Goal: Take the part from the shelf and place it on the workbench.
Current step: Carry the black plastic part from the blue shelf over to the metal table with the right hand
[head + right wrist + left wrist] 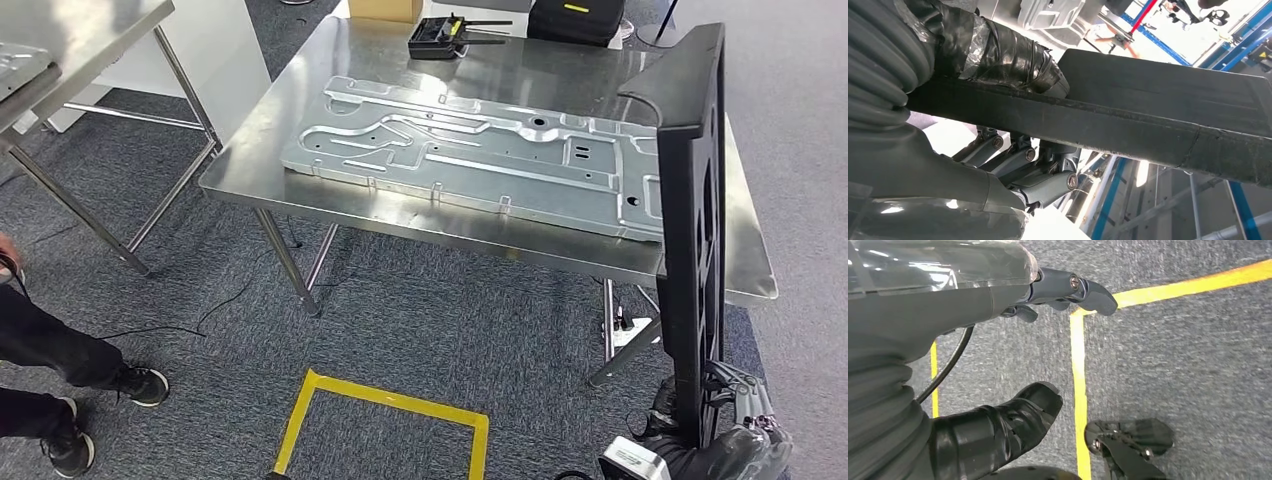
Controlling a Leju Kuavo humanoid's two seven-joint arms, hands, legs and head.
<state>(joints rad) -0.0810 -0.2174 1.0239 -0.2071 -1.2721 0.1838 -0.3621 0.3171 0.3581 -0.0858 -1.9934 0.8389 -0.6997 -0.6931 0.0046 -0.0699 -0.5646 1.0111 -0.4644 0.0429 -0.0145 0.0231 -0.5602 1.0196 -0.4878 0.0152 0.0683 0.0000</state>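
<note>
Right hand [735, 415] round the black part's [692, 230] lower end — part upright beside the workbench [300, 90].

a steel worktop [300, 120] on thin metal legs stands on grey carpet floor [420, 320]. a large pressed sheet-metal panel [470, 155] lies flat across it, reaching near the front edge. at the far edge sit a small black device with antennas [440, 38] and a black case [575, 20]. yellow tape [385, 400] marks a square on the floor.

Even light, perhaps overexposed background
</note>
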